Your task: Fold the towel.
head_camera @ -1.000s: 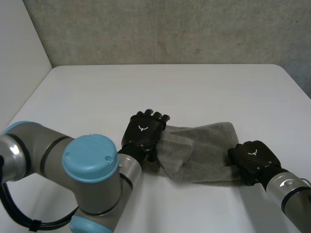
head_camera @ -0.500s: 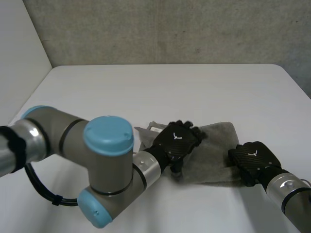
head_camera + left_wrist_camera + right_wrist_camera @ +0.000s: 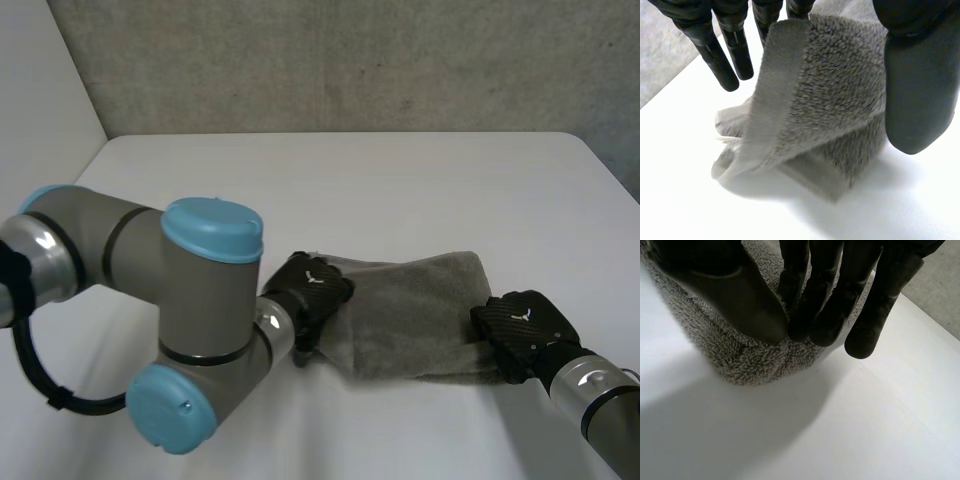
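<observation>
Grey terry towel point(image 3: 425, 310): I see it on the white tabletop point(image 3: 350, 190).
Left robot hand point(image 3: 312, 287): open at left end.
Right robot hand point(image 3: 522, 325): pinching near right corner.

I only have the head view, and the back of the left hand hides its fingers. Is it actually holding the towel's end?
Observer: No. In the left wrist view the end of the towel rises off the table, loose between the thumb and fingers of the left hand.
Operator: And the right hand?
Observer: Its wrist view shows the right hand pinching the towel's other end, thumb tip against fingertips.
Operator: Anything under the lifted end?
Observer: A hemmed layer of the same towel lies on the white table beneath it.
</observation>
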